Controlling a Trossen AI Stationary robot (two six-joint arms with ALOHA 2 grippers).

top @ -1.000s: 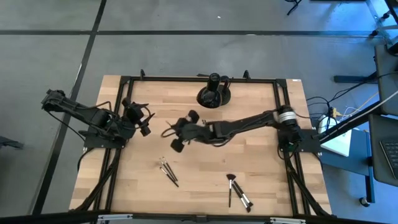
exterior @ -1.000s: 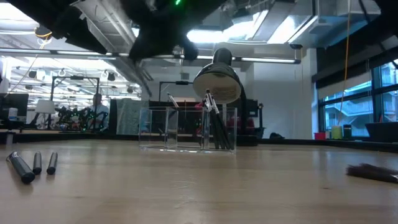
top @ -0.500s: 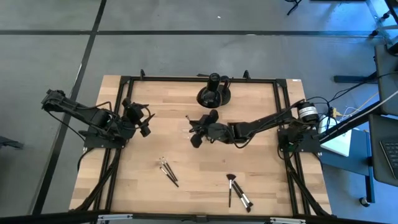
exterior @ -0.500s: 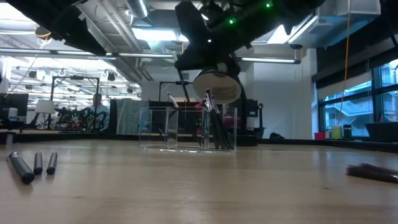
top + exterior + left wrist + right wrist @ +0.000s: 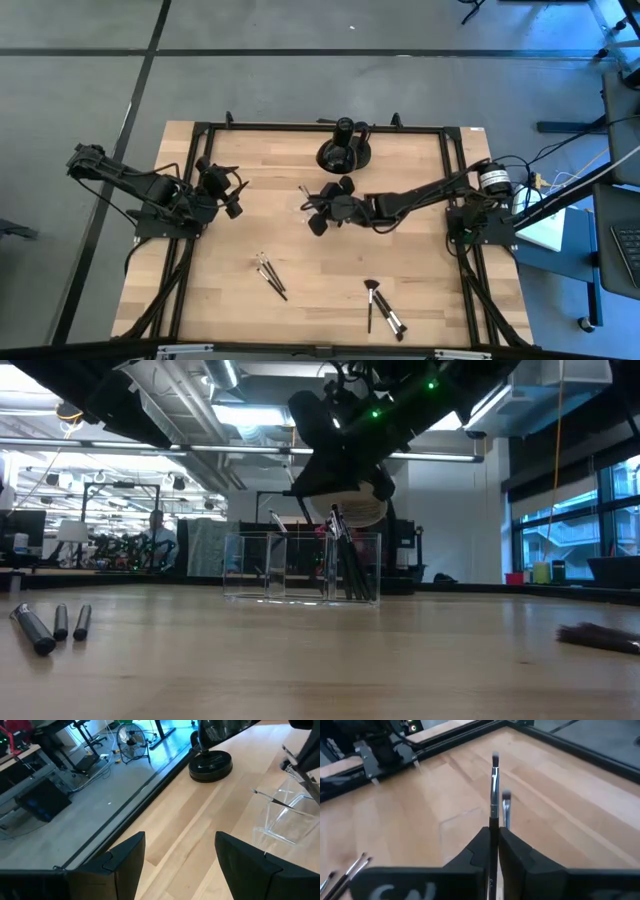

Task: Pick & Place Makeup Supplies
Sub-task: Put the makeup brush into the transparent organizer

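Fingers of the right gripper (image 5: pixel 494 845) pinch the dark handle of one makeup brush (image 5: pixel 494 795), which stands up between them, silver ferrule and small dark tip away from the wrist. In the high view this gripper (image 5: pixel 318 208) hangs over the middle of the wooden table (image 5: pixel 420 280), right above the clear organiser tray (image 5: pixel 300 568) (the low view shows several dark brushes (image 5: pixel 345 560) already leaning in the tray's compartments). Just behind the tray sits a black rounded object (image 5: pixel 345 150) on its base, near the table's far edge.

Nearer the front edge, a small cluster of brushes (image 5: pixel 270 274) lies flat, and a second loose group (image 5: pixel 382 308), one with a reddish fan tip, lies to its right.

At the table's left side the left gripper (image 5: pixel 228 192) waits with its fingers partly open, holding nothing.
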